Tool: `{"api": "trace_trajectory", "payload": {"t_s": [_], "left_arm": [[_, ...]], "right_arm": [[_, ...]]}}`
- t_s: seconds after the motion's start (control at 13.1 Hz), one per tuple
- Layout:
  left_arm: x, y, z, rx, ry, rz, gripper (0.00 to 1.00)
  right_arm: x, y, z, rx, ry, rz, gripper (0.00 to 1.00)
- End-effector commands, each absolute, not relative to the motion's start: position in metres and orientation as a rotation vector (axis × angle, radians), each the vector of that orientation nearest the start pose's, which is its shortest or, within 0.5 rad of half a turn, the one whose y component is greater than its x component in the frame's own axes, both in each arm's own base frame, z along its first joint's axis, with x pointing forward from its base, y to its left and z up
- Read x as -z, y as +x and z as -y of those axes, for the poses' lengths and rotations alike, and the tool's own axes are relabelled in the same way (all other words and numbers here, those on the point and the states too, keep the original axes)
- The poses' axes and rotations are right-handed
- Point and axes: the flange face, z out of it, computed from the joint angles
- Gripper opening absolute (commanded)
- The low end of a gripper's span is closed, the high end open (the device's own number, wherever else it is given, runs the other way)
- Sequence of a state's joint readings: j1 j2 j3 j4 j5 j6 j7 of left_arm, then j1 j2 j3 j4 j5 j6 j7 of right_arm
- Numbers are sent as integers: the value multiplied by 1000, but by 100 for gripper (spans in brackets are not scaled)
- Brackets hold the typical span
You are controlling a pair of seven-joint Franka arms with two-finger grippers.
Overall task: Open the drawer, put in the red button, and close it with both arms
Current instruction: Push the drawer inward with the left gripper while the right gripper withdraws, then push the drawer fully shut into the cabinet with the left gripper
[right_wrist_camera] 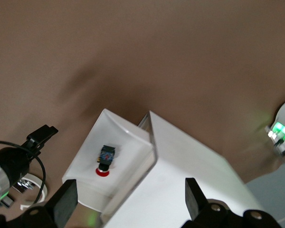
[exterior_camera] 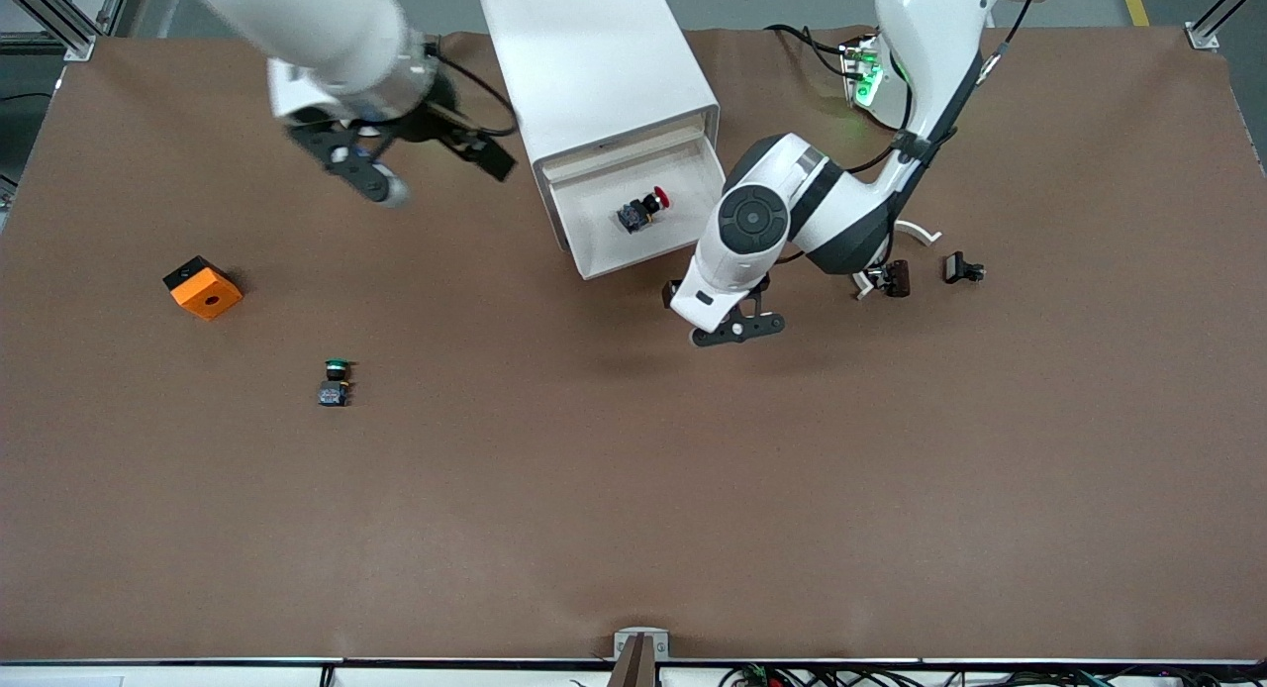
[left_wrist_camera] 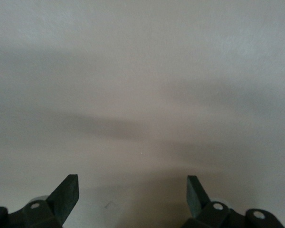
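Currently the red button [exterior_camera: 644, 210] lies on its side inside the open drawer [exterior_camera: 683, 246] of the white cabinet [exterior_camera: 594, 63], cap pointing toward the left arm's end of the desk [exterior_camera: 633, 489]; the right wrist view shows it there too [right_wrist_camera: 105, 161]. Left gripper [exterior_camera: 726, 323] sits low just in front of the drawer, at its corner toward the left arm's end, fingers [left_wrist_camera: 66, 194] spread apart, holding nothing, facing a plain pale surface. Right gripper [exterior_camera: 416, 167] hangs in the air beside the cabinet, toward the right arm's end, fingers apart, empty. Green button [exterior_camera: 336, 381] and orange box [exterior_camera: 203, 287] sit on the desk toward the right arm's end, well apart from the cabinet, with the green button nearer the front camera.
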State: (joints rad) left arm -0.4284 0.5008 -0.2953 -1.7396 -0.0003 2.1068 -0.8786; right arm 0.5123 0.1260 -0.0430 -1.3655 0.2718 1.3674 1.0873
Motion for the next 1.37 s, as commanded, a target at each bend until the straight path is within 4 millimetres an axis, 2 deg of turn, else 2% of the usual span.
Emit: {"api": "trace_trajectory", "payload": {"t_s": [0.0, 0.15, 0.38, 0.53, 0.69, 0.84, 1.07, 1.3], "left_arm": [[-286, 483, 434, -351, -3139, 338, 100], [-283, 462, 453, -419, -3122, 349, 100], [-282, 431, 472, -511, -3076, 323, 100], [-276, 410, 484, -636, -3051, 314, 100], [-267, 395, 488, -819, -2982, 443, 100], [-262, 372, 502, -853, -2944, 416, 100], [-261, 348, 517, -884, -2906, 422, 100], [-261, 337, 523, -894, -2882, 438, 100]], "right_arm": [[-642, 495, -206, -378, -2924, -571, 100], [-637, 487, -165, -251, -3065, -318, 100], [-628, 491, -91, -166, -3053, -145, 100], [-626, 499, -48, -139, -3044, -113, 100], [-627, 506, -13, -90, -3044, -94, 100], [-631, 510, 4, -33, -3108, -123, 100], [-639, 515, 17, 7, -3127, -155, 100], [-649, 515, 23, 29, -3125, -174, 100]]}}
